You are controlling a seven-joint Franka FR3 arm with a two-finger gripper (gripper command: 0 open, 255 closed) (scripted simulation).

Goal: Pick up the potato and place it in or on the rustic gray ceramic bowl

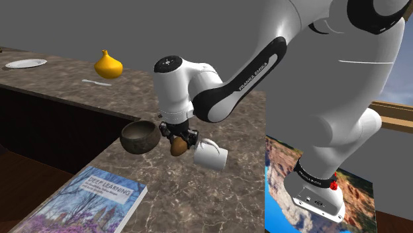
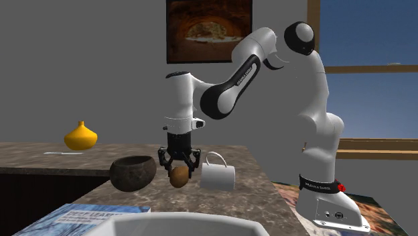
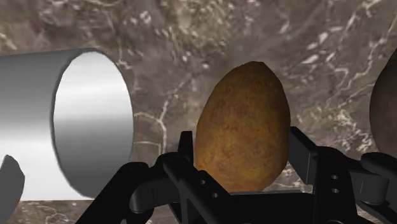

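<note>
A brown potato [image 1: 178, 146] [image 2: 178, 176] [image 3: 243, 127] stands on end between my gripper's [image 1: 177, 139] [image 2: 179, 163] [image 3: 243, 153] black fingers [image 3: 304, 153], which are shut on its sides. It hangs just over the dark marble counter [image 1: 218, 192]; I cannot tell whether it touches. The dark grey-brown bowl [image 1: 140, 137] [image 2: 133, 172] [image 3: 385, 114] sits upright and empty right beside the potato, on the shoulder view's left. A white mug [image 1: 210, 155] [image 2: 218, 174] [image 3: 70, 121] lies on its side just on the other side.
A book [image 1: 99, 198] [image 2: 80, 218] lies at the counter's near corner. A yellow gourd-shaped thing [image 1: 108, 65] [image 2: 80, 137], a white utensil [image 1: 96, 82] and a white plate [image 1: 26, 63] are farther off. The counter edge drops away by the bowl.
</note>
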